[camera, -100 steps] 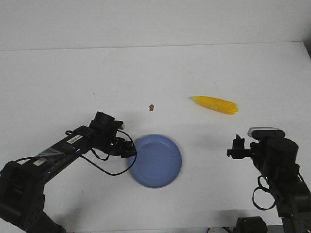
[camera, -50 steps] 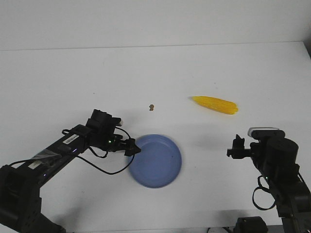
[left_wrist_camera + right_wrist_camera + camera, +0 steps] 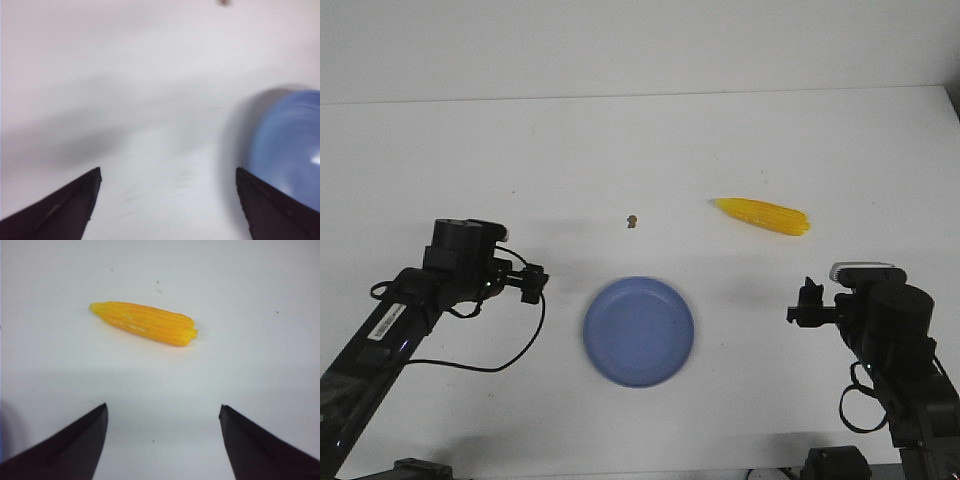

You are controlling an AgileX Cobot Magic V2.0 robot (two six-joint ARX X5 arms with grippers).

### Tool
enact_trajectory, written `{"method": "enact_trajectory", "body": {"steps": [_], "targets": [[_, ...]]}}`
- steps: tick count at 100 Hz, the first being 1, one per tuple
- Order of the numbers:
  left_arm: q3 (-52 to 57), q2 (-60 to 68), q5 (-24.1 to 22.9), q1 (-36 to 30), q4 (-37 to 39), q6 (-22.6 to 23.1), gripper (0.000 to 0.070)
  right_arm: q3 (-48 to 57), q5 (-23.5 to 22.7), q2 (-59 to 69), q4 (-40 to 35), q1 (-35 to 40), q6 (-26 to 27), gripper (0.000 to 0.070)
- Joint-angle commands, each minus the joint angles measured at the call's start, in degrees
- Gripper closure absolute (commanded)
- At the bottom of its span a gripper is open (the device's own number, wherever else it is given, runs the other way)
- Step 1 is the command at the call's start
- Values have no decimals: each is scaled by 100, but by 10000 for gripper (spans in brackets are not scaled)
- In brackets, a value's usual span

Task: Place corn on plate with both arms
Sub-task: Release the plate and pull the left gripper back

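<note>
Yellow corn (image 3: 143,322) lies ahead of your spread right gripper (image 3: 162,445), bare table (image 3: 720,150) between; left gripper (image 3: 167,205) gapes beside the plate (image 3: 290,150) rim.

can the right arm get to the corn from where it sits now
Probably yes. The corn lies alone on bare table ahead of the open right gripper, with nothing between them. In the front view the plate sits off to the side, out of the path.

I'm looking at what reads as a robotics lab test cell: a bare white bench (image 3: 650,150) against a plain white wall (image 3: 620,45), nothing domestic about it. Near the bench's front edge, two black cabled arms, left (image 3: 410,300) and right (image 3: 895,345), flank a lone blue plate (image 3: 638,331).
</note>
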State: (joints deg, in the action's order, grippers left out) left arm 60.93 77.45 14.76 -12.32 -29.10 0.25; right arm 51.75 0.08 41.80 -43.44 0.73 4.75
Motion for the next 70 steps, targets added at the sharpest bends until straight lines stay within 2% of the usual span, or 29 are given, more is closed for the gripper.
{"method": "enact_trajectory", "body": {"steps": [1, 22, 32, 57, 70], "targets": [[52, -210, -334, 26, -59, 372, 149, 87, -7, 31, 35, 2, 42, 227], [52, -1064, -1349, 96, -365, 1014, 149, 87, -7, 31, 33, 2, 39, 227], [52, -1340, -1762, 107, -455, 1088, 149, 87, -7, 31, 33, 2, 39, 227], [52, -1528, -1794, 186, -595, 911, 149, 87, -9, 33, 83, 2, 28, 227], [52, -1523, -1794, 186, -592, 907, 150, 98, -44, 195, 258, 2, -170, 227]]}}
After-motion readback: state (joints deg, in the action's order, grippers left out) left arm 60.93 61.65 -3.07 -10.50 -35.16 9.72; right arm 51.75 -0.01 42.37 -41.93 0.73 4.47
